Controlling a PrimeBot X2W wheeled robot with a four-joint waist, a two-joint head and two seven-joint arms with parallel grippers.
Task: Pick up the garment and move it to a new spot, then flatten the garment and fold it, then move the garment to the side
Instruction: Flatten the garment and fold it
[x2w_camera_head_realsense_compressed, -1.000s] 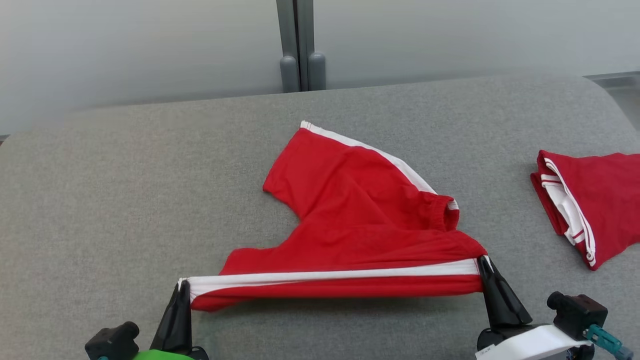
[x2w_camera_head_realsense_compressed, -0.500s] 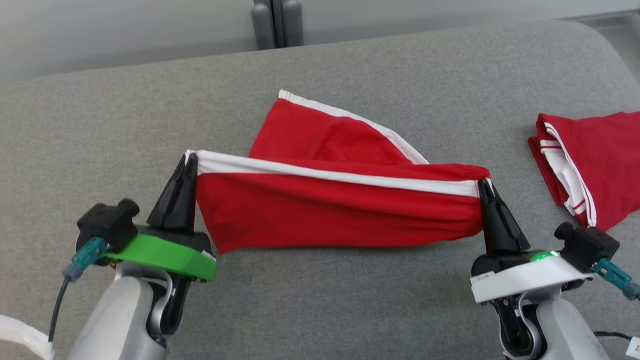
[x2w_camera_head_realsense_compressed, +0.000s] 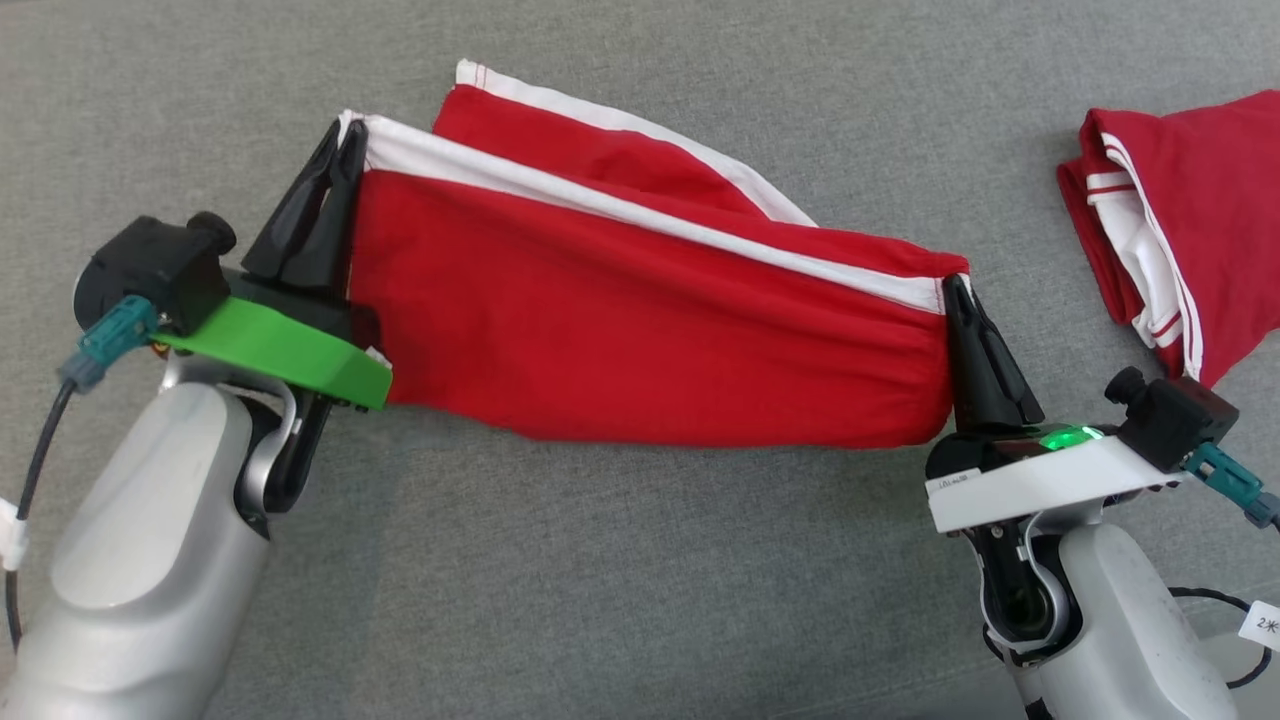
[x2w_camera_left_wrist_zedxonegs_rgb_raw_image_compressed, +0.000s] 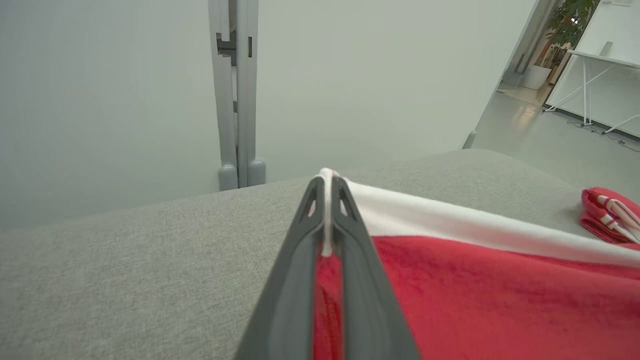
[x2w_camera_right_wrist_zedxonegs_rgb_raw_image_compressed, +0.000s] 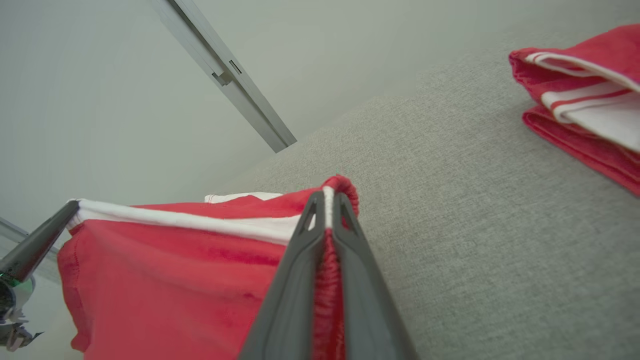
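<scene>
Between left pincer (x2w_camera_head_realsense_compressed: 344, 128), right pincer (x2w_camera_head_realsense_compressed: 955, 284): garment (x2w_camera_head_realsense_compressed: 640, 320); left wrist view adds plant (x2w_camera_left_wrist_zedxonegs_rgb_raw_image_compressed: 570, 22)

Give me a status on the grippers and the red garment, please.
Left gripper and right gripper shut on red garment. Stretched between them. Folded garment at right, apart.

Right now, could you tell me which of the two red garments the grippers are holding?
The stretched-out garment, pinched at each end by the left gripper and right gripper; the folded garment lies apart, untouched.
</scene>
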